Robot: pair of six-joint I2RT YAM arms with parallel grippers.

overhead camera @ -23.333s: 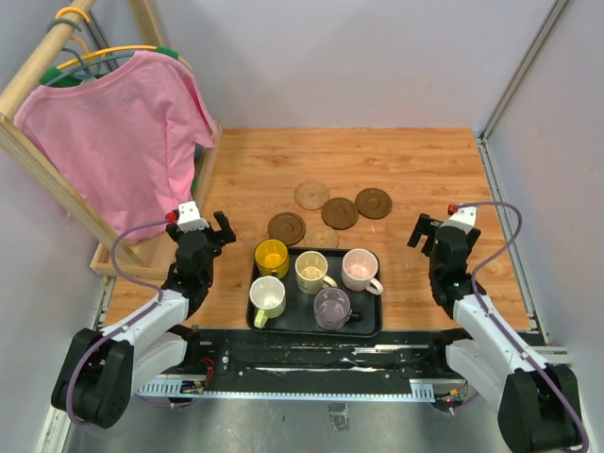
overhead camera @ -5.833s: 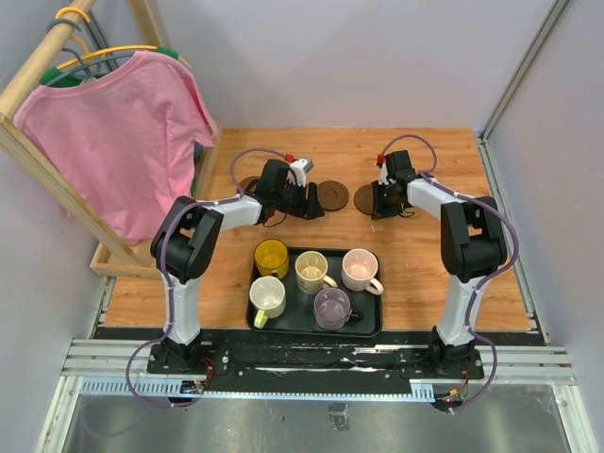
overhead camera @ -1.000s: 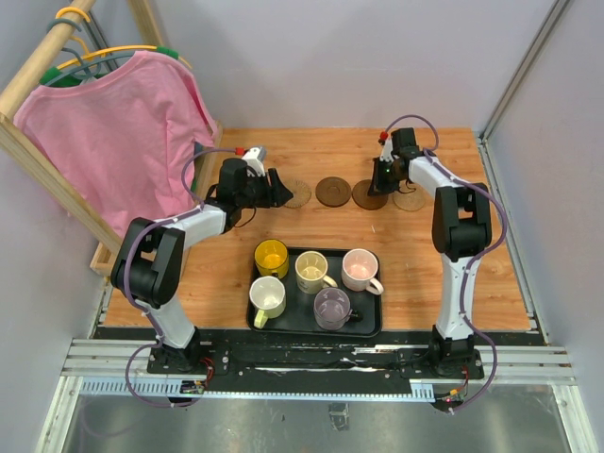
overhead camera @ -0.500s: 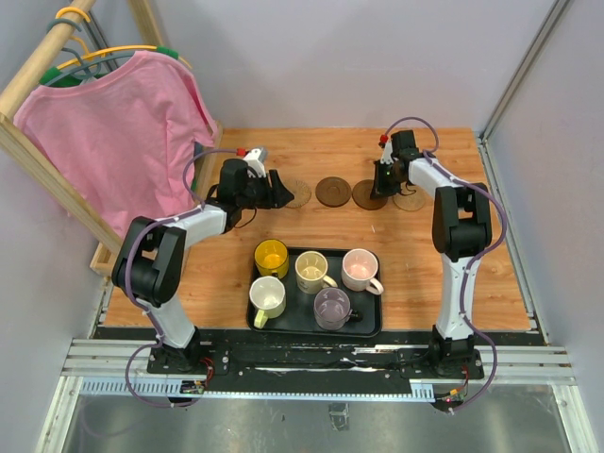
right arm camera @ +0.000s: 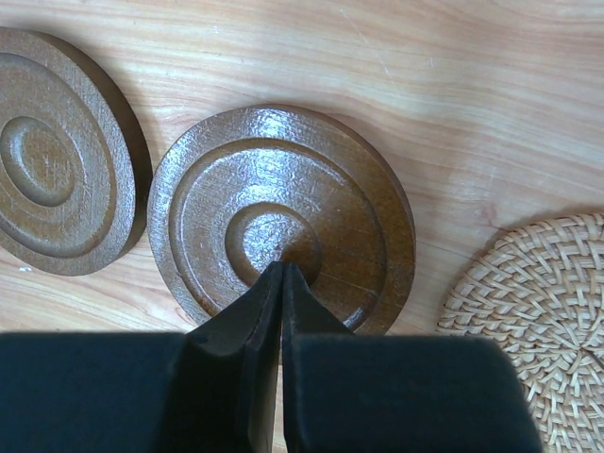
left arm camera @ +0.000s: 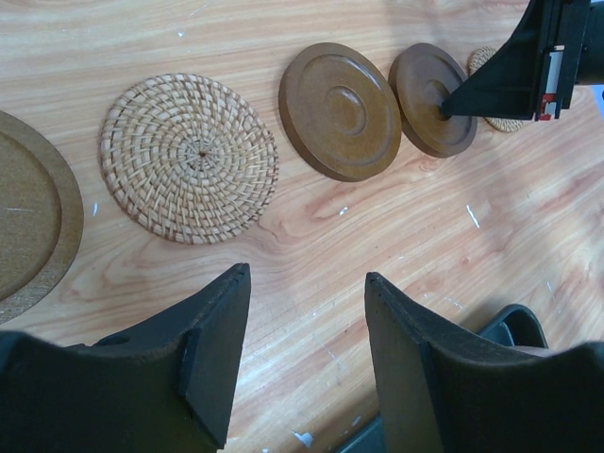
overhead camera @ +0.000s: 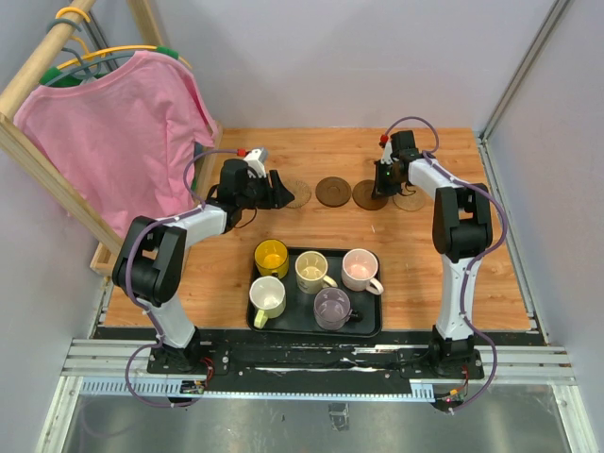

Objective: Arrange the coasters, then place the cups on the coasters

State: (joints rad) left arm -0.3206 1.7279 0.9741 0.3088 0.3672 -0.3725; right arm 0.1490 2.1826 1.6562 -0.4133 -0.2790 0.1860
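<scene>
1. The left gripper [left arm camera: 304, 283] hangs low over the bare orange-brown wooden table [overhead camera: 425, 283], its jaws moderately apart with nothing between them
2. Just beyond its fingertips a tan woven round coaster [left arm camera: 189, 158] lies flat on the wood, apart from both fingers; a larger-looking brown rimmed disc [left arm camera: 28, 226] is cut off by the left edge of the left wrist view
3. The right gripper [right arm camera: 282, 272] is pinched fully together and grips nothing; its joined tips press on the centre of a dark brown ringed wooden coaster [right arm camera: 311, 179]
4. A second dark brown ringed coaster [overhead camera: 333, 191] lies between the woven one and the pressed one, close beside the latter; I cannot tell whether their rims touch
5. A second tan woven coaster [overhead camera: 411, 199] lies just right of the pressed coaster, with a strip of wood between them
6. All five cups stand upright on the black rectangular tray [overhead camera: 373, 327], none on a coaster: the bright yellow mug [overhead camera: 272, 255], cream mug [overhead camera: 310, 271] and pale pink mug [overhead camera: 359, 268] in the far row, the white mug with a yellowish handle [overhead camera: 267, 296] and the translucent grey-purple mug [overhead camera: 331, 306] in the near row
7. A pink T-shirt [overhead camera: 113, 132] hangs on the light wooden rack [overhead camera: 38, 71] at the far left
</scene>
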